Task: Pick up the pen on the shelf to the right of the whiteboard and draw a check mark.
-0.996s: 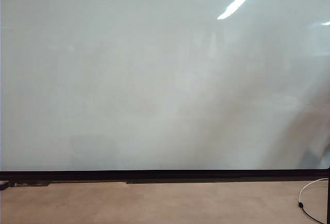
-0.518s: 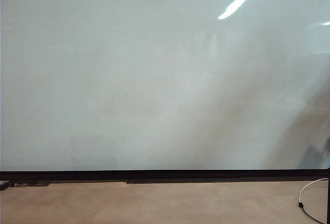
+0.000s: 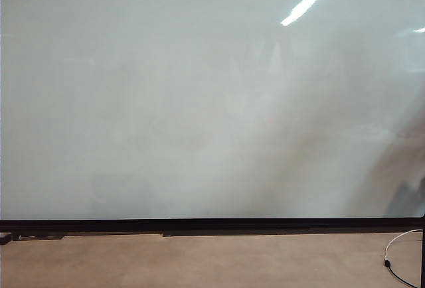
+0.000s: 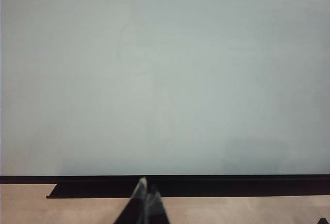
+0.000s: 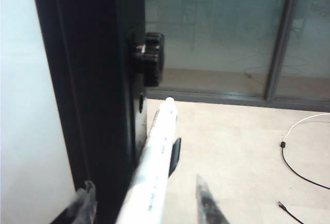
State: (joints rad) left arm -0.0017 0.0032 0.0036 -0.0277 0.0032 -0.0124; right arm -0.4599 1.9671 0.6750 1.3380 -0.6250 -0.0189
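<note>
**A:** What does the outside camera give you?

**B:** Almost only the whiteboard point(image 3: 199, 102), glossy, with a light streak glaring near its top edge. Its black lower frame runs across, floor below it, and a white cable point(image 3: 398, 248) curls at the floor's right side, cut off by the edge. Neither of my arms shows here, and I see no mark on the board.

**A:** And your left wrist?

**B:** My left gripper point(image 4: 146, 193) points at the board's bottom edge. Only the blurred fingertips poke in; they look pressed together, holding nothing.

**A:** Right wrist?

**B:** There's the pen point(image 5: 154, 167), white with dark lettering too blurred to read, standing tilted just beside the board's black side frame point(image 5: 98, 95), under a black knob point(image 5: 149, 59). The shelf beneath it is hidden. My right gripper point(image 5: 147, 203) is half open, a finger on either side of the pen, not gripping it.
</note>
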